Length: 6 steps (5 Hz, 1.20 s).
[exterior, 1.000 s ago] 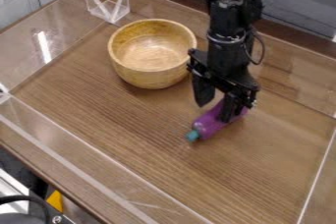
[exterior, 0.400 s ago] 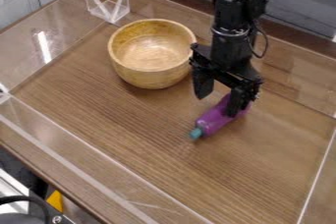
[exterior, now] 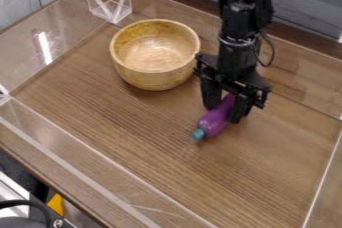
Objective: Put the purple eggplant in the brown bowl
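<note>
- The table [exterior: 120, 142] is the biggest thing in view: a wooden top with dark brown grain running lengthwise, fenced by low clear plastic walls that catch pale glare along the left and near edges.
- The robot arm [exterior: 241, 17] comes next, a black jointed column that drops from the top edge of the picture to the right of the middle; its wrist hangs straight down over the tabletop.
- The brown bowl [exterior: 155, 55] stands upright on the table, left of the arm and farther back. It is round, of light wood with a thick rim and faint grain, and its hollow holds nothing.
- A small clear plastic stand [exterior: 108, 4], folded into a V shape, sits behind the bowl near the far left wall.
- The gripper [exterior: 231, 103] points down with its two black fingers parted; they stand on either side of the upper end of the eggplant, low to the table. Whether the pads press on it cannot be told from this view.
- The purple eggplant [exterior: 217, 123] lies on the wood to the right of the bowl and nearer the camera, clearly apart from it. It is small, plump and glossy, laid on a slant, with its blue-teal stem tip pointing down-left and its other end tucked under the fingers.
</note>
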Motion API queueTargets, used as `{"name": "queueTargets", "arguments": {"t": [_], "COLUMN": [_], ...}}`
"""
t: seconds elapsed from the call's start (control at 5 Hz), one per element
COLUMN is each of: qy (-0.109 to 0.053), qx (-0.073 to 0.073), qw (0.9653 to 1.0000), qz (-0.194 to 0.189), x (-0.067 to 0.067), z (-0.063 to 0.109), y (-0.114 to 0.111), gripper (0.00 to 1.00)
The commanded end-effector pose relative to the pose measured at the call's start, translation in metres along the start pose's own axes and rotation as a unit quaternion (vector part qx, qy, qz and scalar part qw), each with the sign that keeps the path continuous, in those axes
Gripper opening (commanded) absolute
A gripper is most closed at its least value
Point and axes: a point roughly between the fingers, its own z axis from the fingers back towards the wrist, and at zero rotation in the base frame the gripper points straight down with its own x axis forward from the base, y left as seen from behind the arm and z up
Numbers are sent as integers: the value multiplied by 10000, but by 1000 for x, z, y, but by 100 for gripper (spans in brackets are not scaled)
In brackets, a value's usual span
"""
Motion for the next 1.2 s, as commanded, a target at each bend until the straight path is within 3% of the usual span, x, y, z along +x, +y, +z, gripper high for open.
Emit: {"name": "queueTargets", "arguments": {"t": [0.0, 0.4, 0.8, 1.0], "qy": [-296, -458, -628, -631], "qx": [91, 266, 500, 564], "qw": [9995, 9985, 9955, 9960], "qz": [13, -132, -510, -276], "x": [16, 6, 8, 11], "z": [21, 53, 44, 40], "y": [-7, 15, 77, 100], "gripper": [0, 0, 0, 0]}}
